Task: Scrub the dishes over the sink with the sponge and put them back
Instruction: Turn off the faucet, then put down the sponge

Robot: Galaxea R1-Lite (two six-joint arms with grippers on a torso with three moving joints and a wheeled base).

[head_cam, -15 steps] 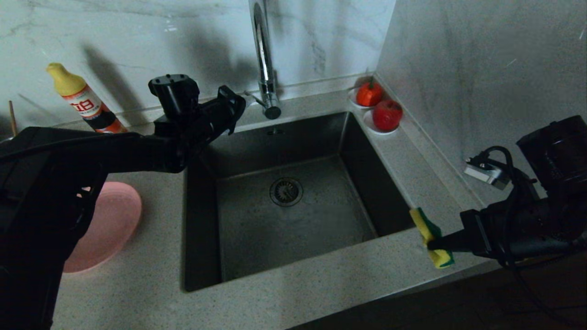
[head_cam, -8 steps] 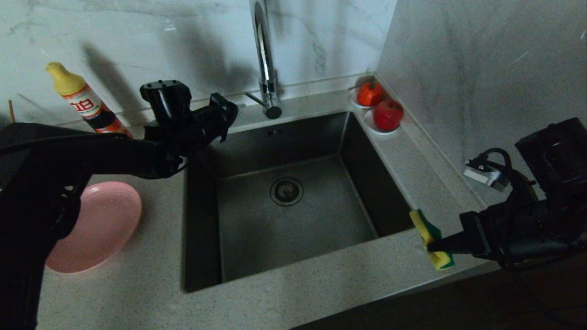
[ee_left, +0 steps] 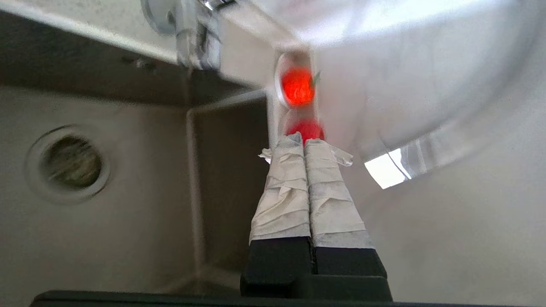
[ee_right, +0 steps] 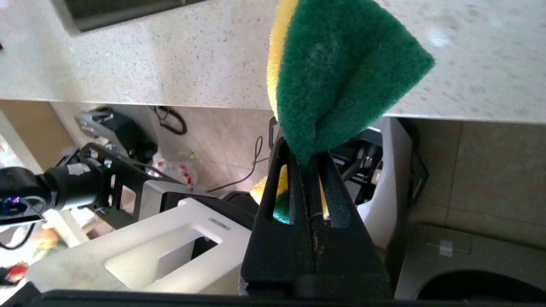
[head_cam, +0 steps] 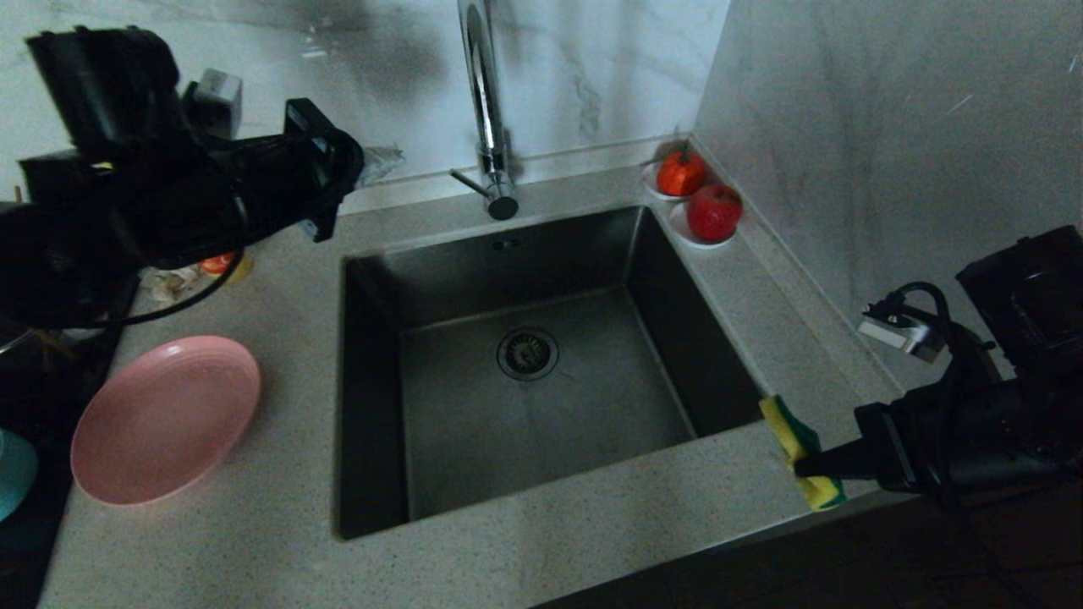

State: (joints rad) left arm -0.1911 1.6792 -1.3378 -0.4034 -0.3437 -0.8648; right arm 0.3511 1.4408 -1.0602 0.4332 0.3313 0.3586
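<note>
The sponge [head_cam: 799, 448], yellow with a green scouring face, is pinched in my right gripper [head_cam: 804, 463] over the counter's front right corner, beside the sink [head_cam: 372, 474]. In the right wrist view the sponge [ee_right: 337, 72] bulges out of the shut gripper [ee_right: 305, 157]. The pink plate [head_cam: 165, 419] lies on the counter left of the sink. A sliver of the teal bowl [head_cam: 13, 474] shows at the left edge. My left gripper [head_cam: 376, 162] hangs raised above the counter's back left, shut and holding nothing; its taped fingers [ee_left: 290, 179] press together.
A tall chrome faucet [head_cam: 486, 101] rises behind the sink, whose drain [head_cam: 527, 353] sits in the middle. Two red fruits on white saucers [head_cam: 715, 211] stand at the back right corner. A marble wall closes the right side and back.
My left arm has lifted and drawn back to the left, away from the sink's rear corner, uncovering the whole pink plate. The right gripper with the sponge has stayed put.
</note>
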